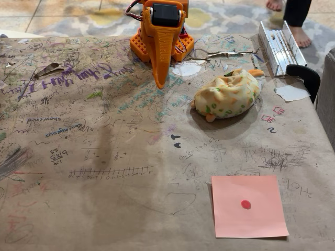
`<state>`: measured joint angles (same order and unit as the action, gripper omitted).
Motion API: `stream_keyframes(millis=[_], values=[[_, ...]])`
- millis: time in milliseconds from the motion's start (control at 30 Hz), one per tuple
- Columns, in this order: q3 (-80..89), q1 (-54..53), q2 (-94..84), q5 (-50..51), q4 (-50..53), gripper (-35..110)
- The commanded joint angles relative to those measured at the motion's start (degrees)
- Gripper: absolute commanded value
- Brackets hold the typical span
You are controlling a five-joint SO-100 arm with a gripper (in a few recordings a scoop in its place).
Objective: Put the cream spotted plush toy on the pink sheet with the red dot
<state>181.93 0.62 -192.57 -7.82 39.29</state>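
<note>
The cream spotted plush toy (229, 94) lies on its side at the right of the brown scribbled table, green and orange spots showing, an orange foot at its lower left. The pink sheet with the red dot (248, 205) lies flat near the front right edge, well in front of the plush. My orange gripper (160, 83) hangs point-down at the back centre, left of the plush and apart from it, its fingers together with nothing between them.
A metal rail (280, 46) and a black clamp (306, 75) sit at the back right edge. A white paper scrap (291, 92) lies right of the plush. A person's bare feet (299, 35) stand on the floor beyond the table.
</note>
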Motion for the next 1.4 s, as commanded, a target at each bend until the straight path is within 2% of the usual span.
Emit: stream_keyframes(millis=[0,333,433,533,700,800,933,1100,1233,1367], values=[[0.88,1.05,-0.88,-0.97,0.79,0],[0.88,2.99,0.62,-2.81,-0.70,0],[-2.90,4.83,7.29,-5.36,-0.26,0],[-13.45,7.56,17.75,-8.44,2.55,3],[-34.80,16.26,39.73,-18.90,16.61,8],[-36.91,19.86,41.57,-24.35,20.83,15],[-41.31,22.85,47.55,-35.51,30.94,30],[-42.98,24.35,61.00,-42.19,36.56,32],[-43.24,26.46,70.84,-41.92,34.54,32],[-43.77,30.32,79.45,-40.34,23.03,34]])
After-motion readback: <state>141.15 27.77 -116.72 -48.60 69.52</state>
